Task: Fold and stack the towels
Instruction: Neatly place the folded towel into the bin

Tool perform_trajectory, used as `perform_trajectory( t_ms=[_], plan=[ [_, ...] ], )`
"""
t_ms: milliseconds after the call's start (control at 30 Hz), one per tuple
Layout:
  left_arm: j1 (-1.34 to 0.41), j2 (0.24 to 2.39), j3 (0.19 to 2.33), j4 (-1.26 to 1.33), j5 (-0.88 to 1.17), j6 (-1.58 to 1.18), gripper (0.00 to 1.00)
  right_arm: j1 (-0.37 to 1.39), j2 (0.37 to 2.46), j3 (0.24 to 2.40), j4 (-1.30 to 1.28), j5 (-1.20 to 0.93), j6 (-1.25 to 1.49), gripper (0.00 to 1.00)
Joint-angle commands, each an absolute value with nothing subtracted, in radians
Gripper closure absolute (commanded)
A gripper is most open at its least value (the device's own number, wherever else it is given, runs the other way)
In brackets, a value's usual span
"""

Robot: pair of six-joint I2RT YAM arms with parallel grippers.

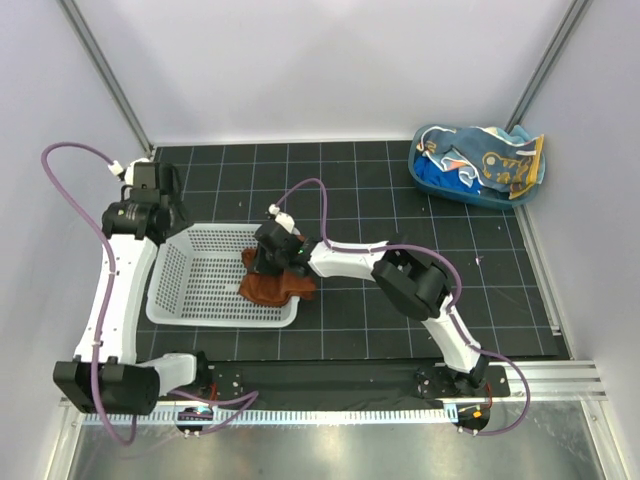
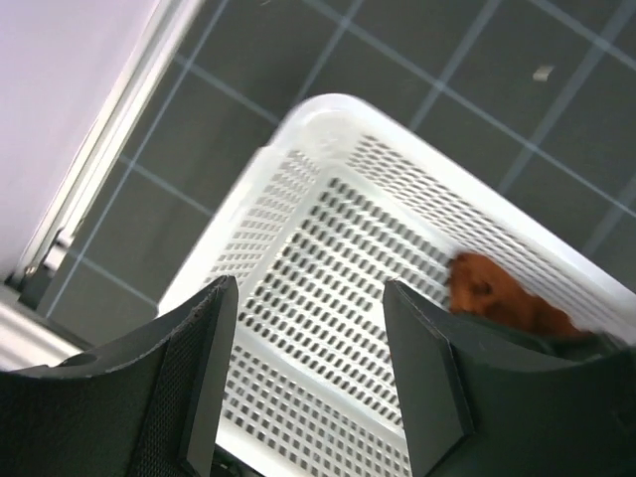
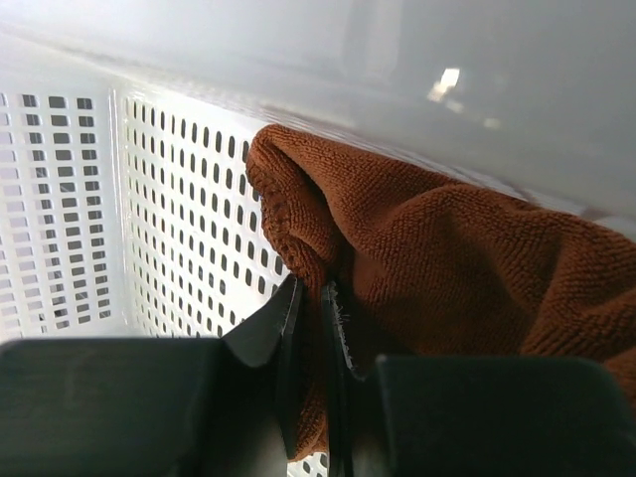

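Black gridded table [image 1: 400, 330]: the right gripper [image 3: 311, 298] is clenched on the brown towel [image 3: 447, 258], which drapes over the right rim of the basket [image 1: 200, 318]. The left gripper [image 2: 310, 378] hangs open, empty. Likely stowing the towel; next, lower it flat inside, then release.

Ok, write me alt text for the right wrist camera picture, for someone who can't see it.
Close up, the right arm's fingers pinch a fold of a rust-brown towel. The towel bunches against the perforated wall of a white mesh basket, whose smooth rim runs across the top of the frame.
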State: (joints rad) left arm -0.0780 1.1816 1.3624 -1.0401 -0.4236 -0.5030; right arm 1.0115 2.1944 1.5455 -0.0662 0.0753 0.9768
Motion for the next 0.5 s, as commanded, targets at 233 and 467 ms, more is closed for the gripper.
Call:
perform_trajectory(
  t_ms=[233,467],
  plan=[
    [0.288,1.288,1.29,-0.91,-0.174,-0.567,0.35,0.999,2.137,1.562,-0.049,0.023,0.934,0.99],
    [0.463,1.345,1.12,-0.778,-0.078,-0.676,0.35,1.002,2.143,1.568,-0.034,-0.028,0.925,0.99]
  ],
)
